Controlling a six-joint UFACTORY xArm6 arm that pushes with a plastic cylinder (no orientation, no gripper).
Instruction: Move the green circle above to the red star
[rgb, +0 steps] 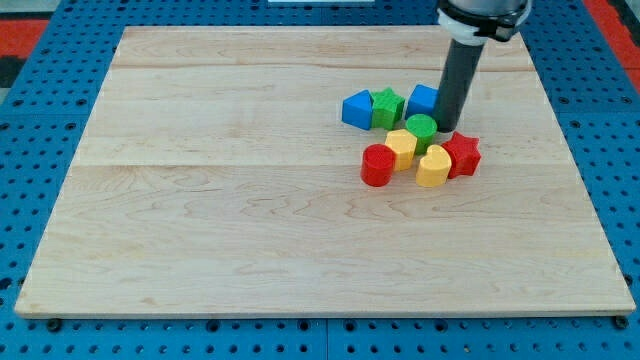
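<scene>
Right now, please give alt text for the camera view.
My tip sits just right of the green circle, above the red star. Blue, green, yellow and red blocks cluster around them on a wooden board.

You see a pale wooden tabletop (250, 200) on a blue pegboard (40, 60). Toward the view's upper right, a blue block (356, 109) touches a green block (387, 106); a blue cube (423, 100) sits just to their right. Below them, a red cylinder (377, 165) touches a yellow block (401, 148), with a yellow heart (432, 167) near its right.
</scene>
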